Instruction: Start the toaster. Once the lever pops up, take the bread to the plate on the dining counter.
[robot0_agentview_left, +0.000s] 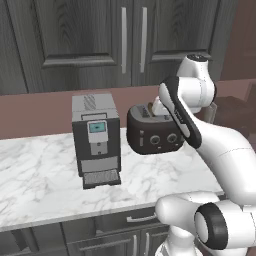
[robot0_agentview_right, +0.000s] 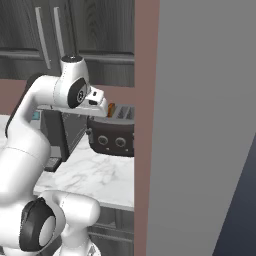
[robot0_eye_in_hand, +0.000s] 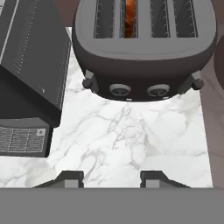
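With the bread (robot0_eye_in_hand: 129, 19) sunk in a slot of the toaster (robot0_eye_in_hand: 144, 65) and the gripper (robot0_eye_in_hand: 113, 178) hovering part-open and empty in front of the toaster, a descent could miss the small side lever (robot0_eye_in_hand: 89, 81).

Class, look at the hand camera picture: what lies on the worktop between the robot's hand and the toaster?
Nothing lies there: in the hand view, only bare marble worktop separates the hand from the toaster.

Dark toaster (robot0_agentview_left: 152, 132) beside grey coffee machine (robot0_agentview_left: 95, 140) on white marble desk (robot0_agentview_left: 45, 170), toaster nearer the desk's right edge, both towards its back edge. White arm (robot0_agentview_left: 200, 125) reaching over the toaster's right end. Dark cabinet doors (robot0_agentview_left: 115, 40) behind.
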